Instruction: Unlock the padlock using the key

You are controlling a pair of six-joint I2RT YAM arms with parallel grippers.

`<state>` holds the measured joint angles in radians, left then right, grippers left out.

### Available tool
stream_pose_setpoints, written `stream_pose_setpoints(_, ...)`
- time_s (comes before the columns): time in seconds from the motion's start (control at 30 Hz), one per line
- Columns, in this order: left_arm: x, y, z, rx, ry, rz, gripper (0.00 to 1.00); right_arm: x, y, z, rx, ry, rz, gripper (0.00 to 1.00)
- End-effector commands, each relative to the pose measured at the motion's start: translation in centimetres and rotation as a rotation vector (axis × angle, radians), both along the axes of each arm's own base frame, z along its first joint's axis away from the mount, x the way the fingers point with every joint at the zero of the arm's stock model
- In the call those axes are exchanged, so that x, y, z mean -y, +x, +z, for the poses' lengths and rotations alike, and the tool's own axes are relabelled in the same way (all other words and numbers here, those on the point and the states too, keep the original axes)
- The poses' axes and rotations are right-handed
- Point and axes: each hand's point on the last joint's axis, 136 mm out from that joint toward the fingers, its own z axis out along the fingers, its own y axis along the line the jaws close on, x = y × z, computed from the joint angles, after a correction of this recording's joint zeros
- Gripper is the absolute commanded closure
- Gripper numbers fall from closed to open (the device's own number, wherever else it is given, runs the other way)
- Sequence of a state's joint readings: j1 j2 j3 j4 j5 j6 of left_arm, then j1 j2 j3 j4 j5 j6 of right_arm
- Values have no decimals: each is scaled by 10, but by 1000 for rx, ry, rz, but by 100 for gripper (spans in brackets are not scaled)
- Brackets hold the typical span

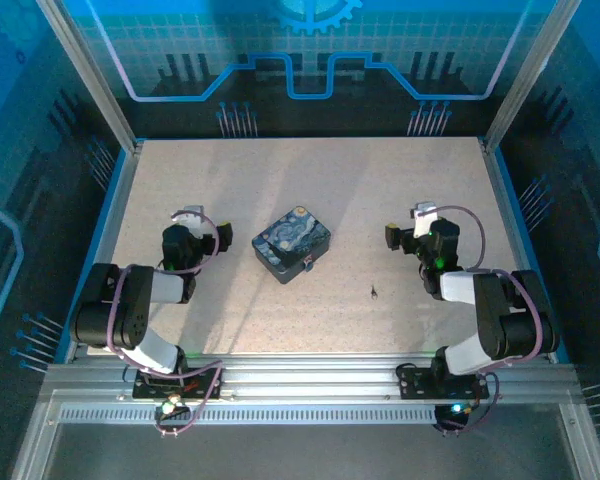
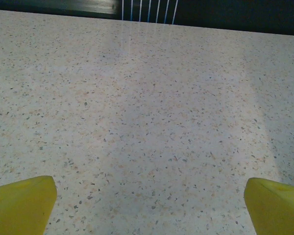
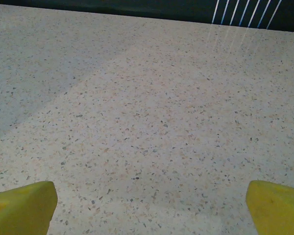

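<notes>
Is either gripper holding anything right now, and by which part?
Nothing held: left gripper and right gripper jaws wide open; key lies loose on the table.

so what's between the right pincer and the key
Nothing. In the top view, the stretch of table from the right pincer to the key is bare. The pincer is open and apart from the key.

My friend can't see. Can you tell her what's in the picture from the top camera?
A blue painted tin sits mid-table between the left arm and right arm; a tiny dark key lies on the speckled table nearer the right one.
</notes>
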<state>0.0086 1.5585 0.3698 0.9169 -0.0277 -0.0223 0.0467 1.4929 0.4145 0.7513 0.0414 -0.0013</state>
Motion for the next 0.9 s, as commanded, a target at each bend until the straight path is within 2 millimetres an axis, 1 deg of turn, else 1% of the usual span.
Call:
stream_pose_setpoints(0.0,2,4,8,22,10,-26,1,-4,5,3,7,-3,18,0)
stream_pose_setpoints(0.87,-1,4,8,25,10,-12,1,-4,5,3,7,-1,20,0)
